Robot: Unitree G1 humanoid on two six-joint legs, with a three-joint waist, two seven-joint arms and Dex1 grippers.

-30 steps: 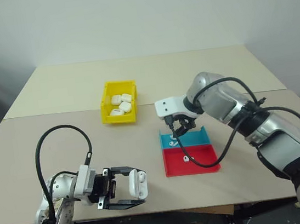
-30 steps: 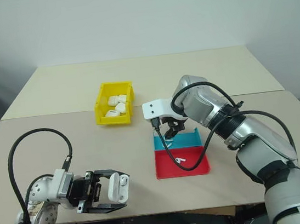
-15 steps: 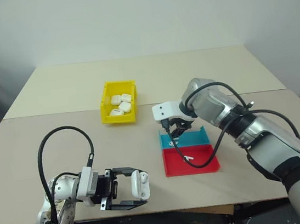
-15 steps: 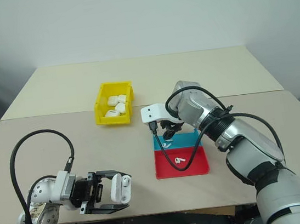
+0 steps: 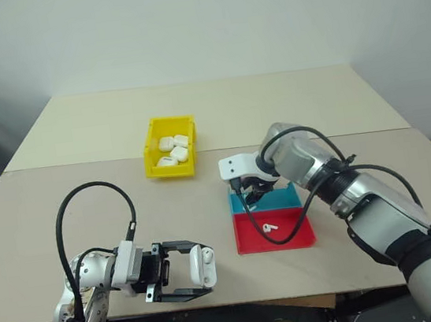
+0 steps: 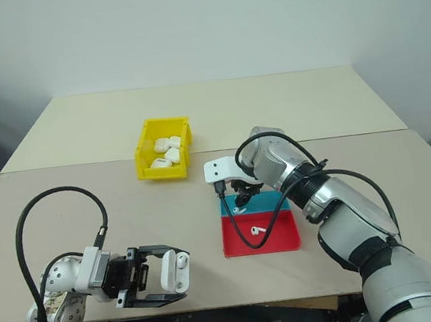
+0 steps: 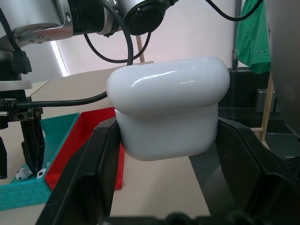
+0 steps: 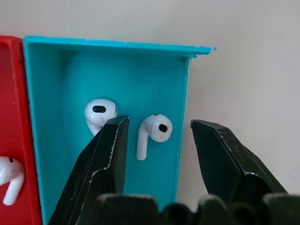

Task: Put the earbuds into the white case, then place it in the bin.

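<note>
Left gripper [image 5: 184, 272] clamped level (pointing right); right gripper [image 8: 159, 154] angled down, fingers parted

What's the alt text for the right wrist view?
The right gripper hangs open over the blue tray, its black fingers either side of one earbud; a second earbud lies beside it, and a third in the adjoining red tray.

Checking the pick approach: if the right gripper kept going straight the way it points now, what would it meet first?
Most likely the earbud lying between its open fingers, in the blue tray. The right gripper points down at it. A second earbud lies just beside one finger and might be touched.
</note>
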